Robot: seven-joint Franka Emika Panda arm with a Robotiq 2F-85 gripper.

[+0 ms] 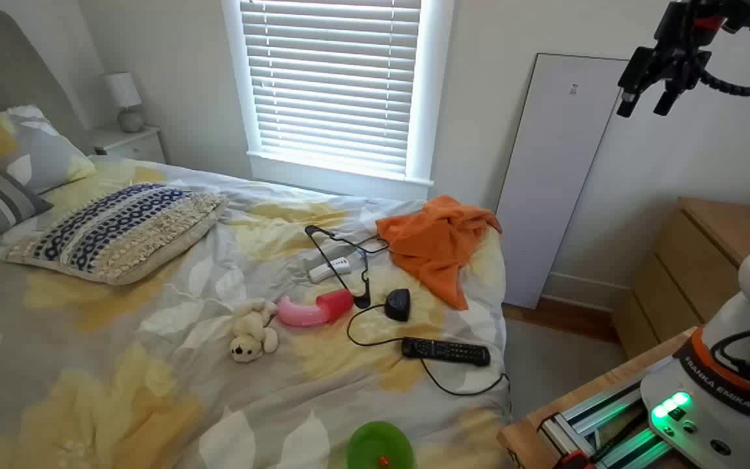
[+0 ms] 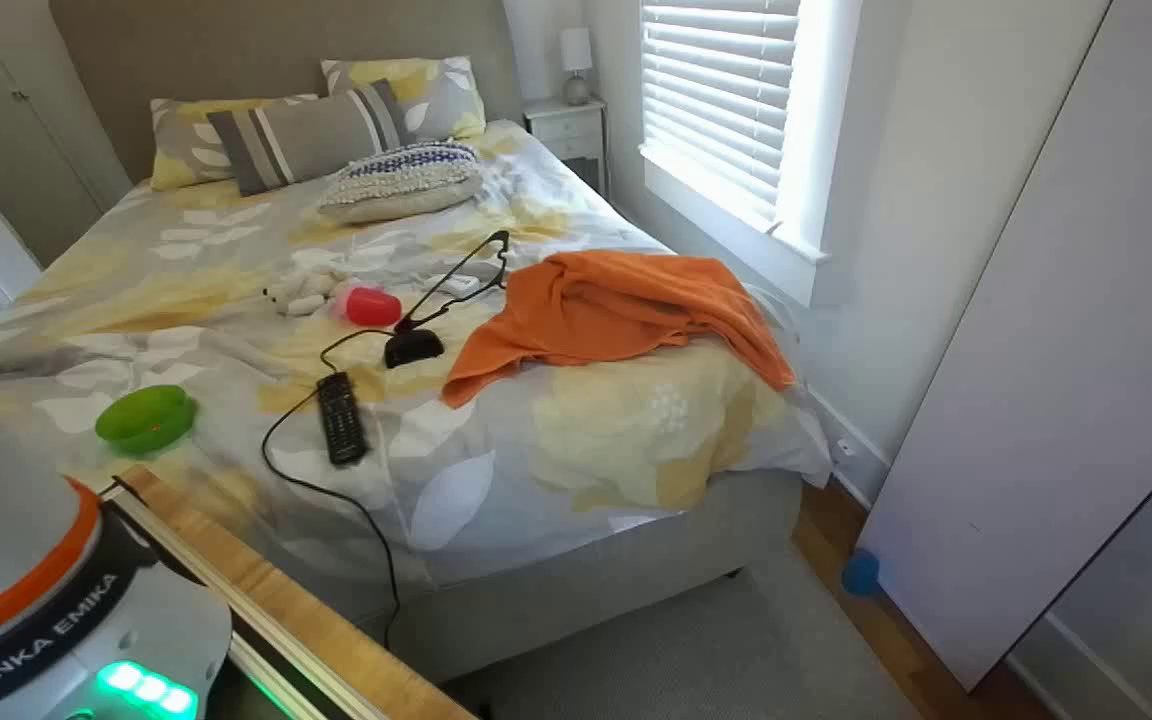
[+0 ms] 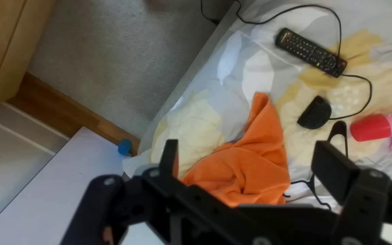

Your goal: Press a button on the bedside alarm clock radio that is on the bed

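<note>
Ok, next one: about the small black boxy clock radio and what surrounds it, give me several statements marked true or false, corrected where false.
The clock radio lies on the bed with yellow-and-grey floral bedding. True.
The black two-fingered gripper is open. True.
The gripper is pressing the clock radio. False: it hangs high, well clear of it.
The long black remote control lies on the bed. True.
The clock radio is covered. False: it lies uncovered, apart from the crumpled orange cloth.
</note>
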